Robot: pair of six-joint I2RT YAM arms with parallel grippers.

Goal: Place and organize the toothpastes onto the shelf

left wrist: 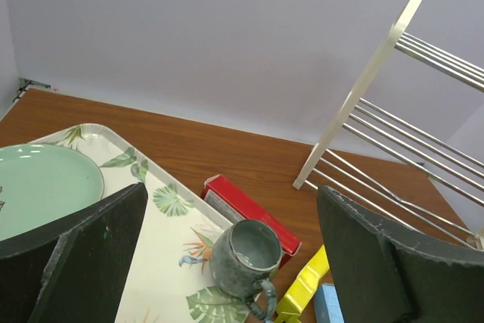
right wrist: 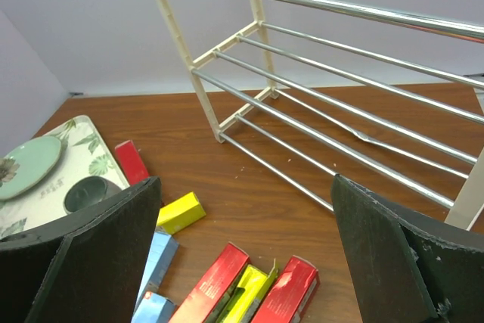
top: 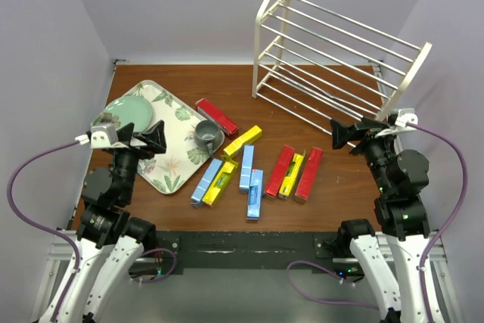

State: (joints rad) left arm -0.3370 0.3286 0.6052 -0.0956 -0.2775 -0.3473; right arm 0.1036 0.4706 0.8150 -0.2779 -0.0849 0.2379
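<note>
Left gripper (top: 160, 139) and right gripper (top: 336, 135) gape empty; boxes (top: 281, 170) crowd near shelf (top: 409, 77), so grabbing one may drag neighbours.

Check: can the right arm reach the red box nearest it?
Probably yes: the red box lies flat, uncovered, close to the open right claw; only a yellow box crowds one side.

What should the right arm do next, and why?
Probably lower the right gripper toward the nearest red box. Its jaws are open and empty, all nine boxes lie on the table, none on the shelf, and that box lies closest to it.
</note>
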